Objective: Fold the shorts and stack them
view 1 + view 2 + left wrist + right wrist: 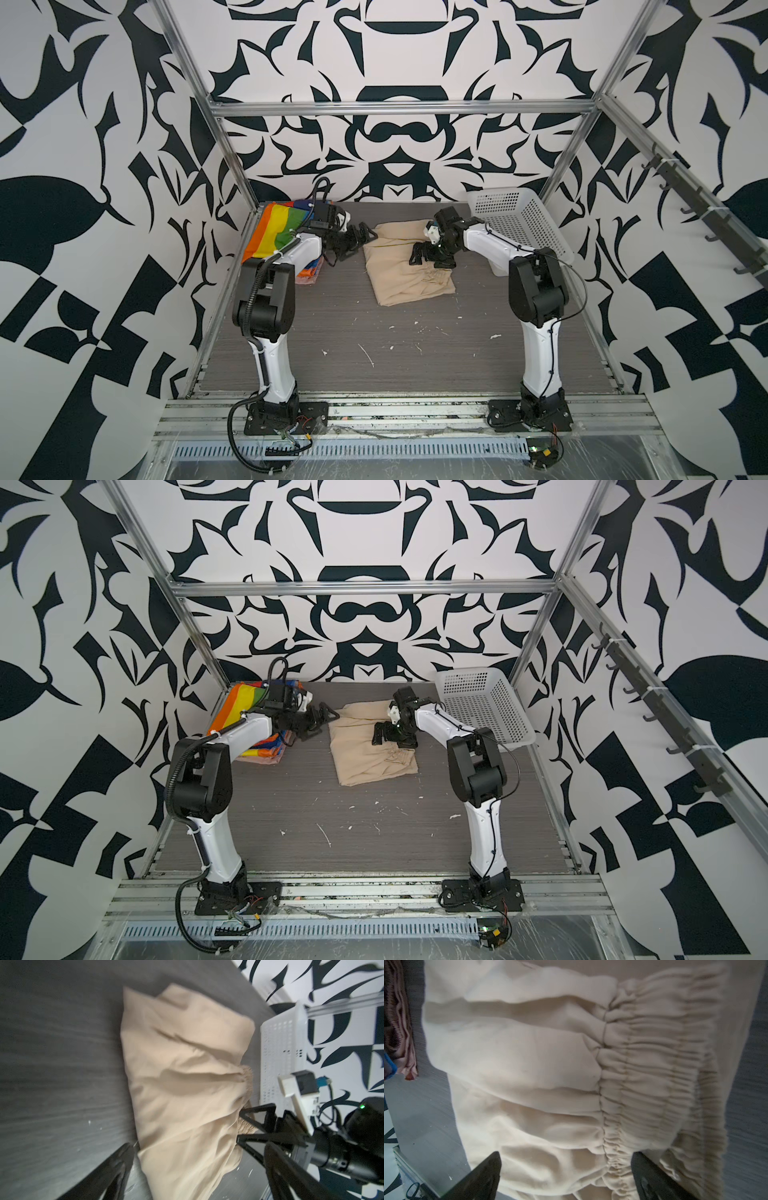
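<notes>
Off to the left of your left gripper [358, 243], in the far left corner of the grey wood-grain bench [374, 353], lie the shiny rainbow-striped shorts [274, 232]. Their long axis runs from the back wall toward the arm bases, and the left arm hides much of them. The plain salmon-pink shorts [306, 281] peek out beneath their near edge.

Your left gripper hangs with its jaws spread wide and holds nothing. Just to its right lie the plain beige cloth shorts [399, 282], folded into a rough rectangle. Their long axis runs far-to-near at a slight slant, and the gathered elastic waist [654, 1064] is turned to the right.

Your right gripper [430, 259] points down over that waist edge with its jaws wide apart, clamping nothing. You cannot tell whether its tips touch the cloth. Beyond it to the right stands the white perforated plastic basket [523, 224].
</notes>
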Robot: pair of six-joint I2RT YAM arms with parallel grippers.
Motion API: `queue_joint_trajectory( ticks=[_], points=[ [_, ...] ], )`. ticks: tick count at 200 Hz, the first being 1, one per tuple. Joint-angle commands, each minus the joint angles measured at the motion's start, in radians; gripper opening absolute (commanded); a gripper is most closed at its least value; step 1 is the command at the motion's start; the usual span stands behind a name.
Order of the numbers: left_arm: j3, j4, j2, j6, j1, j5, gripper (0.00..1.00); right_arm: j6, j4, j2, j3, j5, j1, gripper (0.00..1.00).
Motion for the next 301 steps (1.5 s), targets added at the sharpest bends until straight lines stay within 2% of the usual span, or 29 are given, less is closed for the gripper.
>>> queue_joint_trajectory(
  ticks=[1,27,47,97,100,116,139,163,191,206,240,263,278,301],
  points=[
    [-0.073,-0.052,-0.037,0.044,-0.010,0.011,0.99,0.010,0.025,-0.052,-0.042,-0.023,-0.009,0.99],
    [-0.110,-0.074,-0.032,0.070,-0.040,0.022,0.99,0.010,0.039,-0.096,-0.094,-0.033,-0.009,0.99],
    [-0.094,-0.127,-0.012,0.100,-0.060,-0.009,1.00,0.011,0.039,-0.156,-0.112,-0.037,-0.010,0.99],
    [-0.032,-0.159,0.052,0.131,-0.066,-0.076,0.86,0.014,0.020,-0.287,-0.149,-0.046,-0.016,0.99],
    [-0.026,-0.162,0.058,0.134,-0.066,-0.079,0.81,0.015,0.022,-0.294,-0.156,-0.046,-0.018,1.00],
    [0.009,-0.187,0.098,0.152,-0.072,-0.087,0.70,0.025,0.036,-0.326,-0.190,-0.055,-0.029,0.99],
    [0.081,-0.271,0.164,0.194,-0.084,-0.120,0.62,0.027,0.047,-0.359,-0.224,-0.065,-0.045,1.00],
    [0.105,-0.283,0.189,0.199,-0.096,-0.151,0.55,0.025,0.053,-0.386,-0.253,-0.070,-0.054,1.00],
    [0.140,-0.291,0.201,0.208,-0.117,-0.191,0.36,0.027,0.067,-0.409,-0.280,-0.081,-0.062,1.00],
    [0.171,-0.314,0.201,0.232,-0.127,-0.228,0.22,0.028,0.074,-0.419,-0.294,-0.087,-0.062,1.00],
    [0.306,-0.456,0.194,0.323,-0.131,-0.339,0.00,0.027,0.087,-0.448,-0.336,-0.098,-0.063,1.00],
    [0.428,-0.586,0.179,0.412,-0.137,-0.465,0.00,0.033,0.090,-0.439,-0.356,-0.106,-0.062,0.99],
    [0.533,-0.742,0.197,0.467,-0.140,-0.575,0.00,0.040,0.107,-0.430,-0.363,-0.107,-0.058,1.00],
    [0.682,-0.928,0.226,0.545,-0.156,-0.810,0.00,0.047,0.120,-0.401,-0.338,-0.107,-0.039,0.99]
  ],
)
